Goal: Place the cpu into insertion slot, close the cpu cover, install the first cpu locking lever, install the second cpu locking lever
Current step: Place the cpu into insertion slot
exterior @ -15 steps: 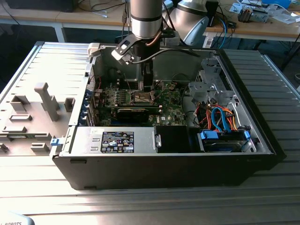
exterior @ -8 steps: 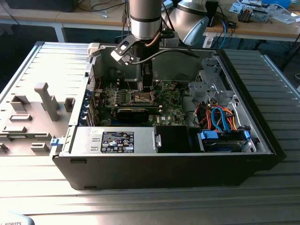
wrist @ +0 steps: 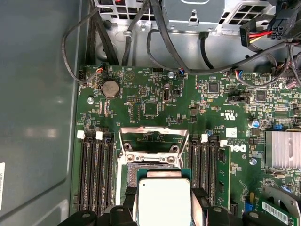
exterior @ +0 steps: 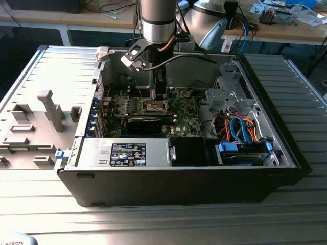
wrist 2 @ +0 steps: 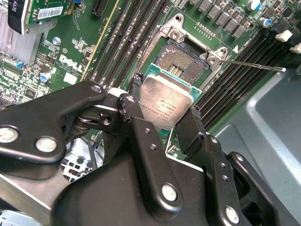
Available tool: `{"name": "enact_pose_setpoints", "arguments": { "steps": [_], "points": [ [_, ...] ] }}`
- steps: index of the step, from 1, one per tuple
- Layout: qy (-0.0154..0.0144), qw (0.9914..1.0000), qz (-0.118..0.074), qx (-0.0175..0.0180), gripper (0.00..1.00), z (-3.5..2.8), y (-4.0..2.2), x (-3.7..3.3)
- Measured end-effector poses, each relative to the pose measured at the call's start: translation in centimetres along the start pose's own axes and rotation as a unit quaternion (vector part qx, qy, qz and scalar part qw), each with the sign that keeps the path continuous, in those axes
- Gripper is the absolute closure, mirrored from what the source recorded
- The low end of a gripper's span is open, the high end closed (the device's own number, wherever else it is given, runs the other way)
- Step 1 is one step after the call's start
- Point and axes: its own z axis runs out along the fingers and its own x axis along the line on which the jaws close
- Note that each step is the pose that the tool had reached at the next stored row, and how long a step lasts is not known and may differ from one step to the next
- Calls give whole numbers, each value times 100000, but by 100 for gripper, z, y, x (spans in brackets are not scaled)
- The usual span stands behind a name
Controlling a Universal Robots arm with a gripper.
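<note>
The jaws pinch the cpu by two opposite edges, one black finger on each side, so the gripper is clamped on the chip with its dull silver top facing the camera. In both wrist views the cpu hangs over the near edge of the insertion slot. It is not seated: most of the slot's dark centre lies bare beyond the chip. Whether the chip's lower edge touches the slot's rim cannot be told.

The cpu cover is swung open on the far side of the insertion slot, and the green circuit board shows through its cut-out middle. A thin metal rod sticks out sideways from one corner of the slot. Long black memory slots run along both sides of the insertion slot, and a round coin battery sits on the board well beyond the open cover.

In the exterior view the gripper reaches straight down into the open computer case, ending right over the slot near the middle of the circuit board
</note>
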Motion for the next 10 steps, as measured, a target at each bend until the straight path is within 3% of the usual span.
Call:
{"name": "enact_pose_setpoints", "arguments": {
  "steps": [10],
  "points": [
    [3, 100000, 0, 0, 46, 24, -3, 3]
  ]
}}
